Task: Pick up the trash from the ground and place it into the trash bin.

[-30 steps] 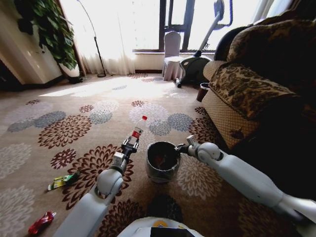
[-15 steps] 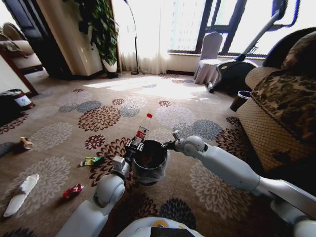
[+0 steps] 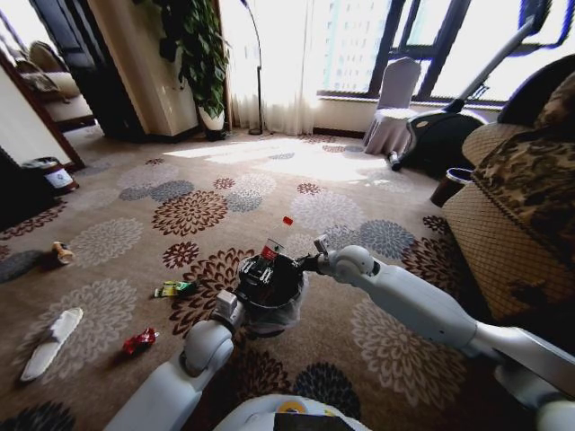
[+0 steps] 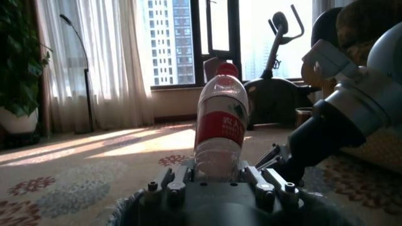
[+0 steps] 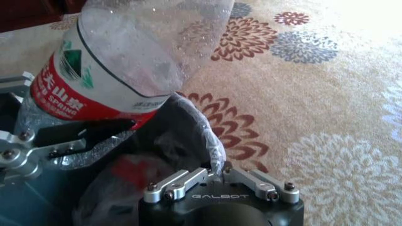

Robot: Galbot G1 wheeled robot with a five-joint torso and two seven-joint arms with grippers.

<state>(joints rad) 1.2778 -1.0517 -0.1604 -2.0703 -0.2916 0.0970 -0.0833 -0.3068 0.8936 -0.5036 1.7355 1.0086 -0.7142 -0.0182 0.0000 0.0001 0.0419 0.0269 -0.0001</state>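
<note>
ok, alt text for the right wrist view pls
The right gripper pinches the plastic-lined rim of the black-inside trash bin, held above flowered carpet. The left gripper holds a clear plastic bottle with a red label over the bin's opening.

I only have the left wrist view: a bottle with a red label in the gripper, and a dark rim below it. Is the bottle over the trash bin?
Observer: Yes. In the head view the left gripper holds the bottle above the open mouth of the trash bin, with the cap tilted away from the robot.
Operator: What's the arm beside it doing?
Observer: In its wrist view, the right gripper is clamped on the bin's plastic-lined rim.
</note>
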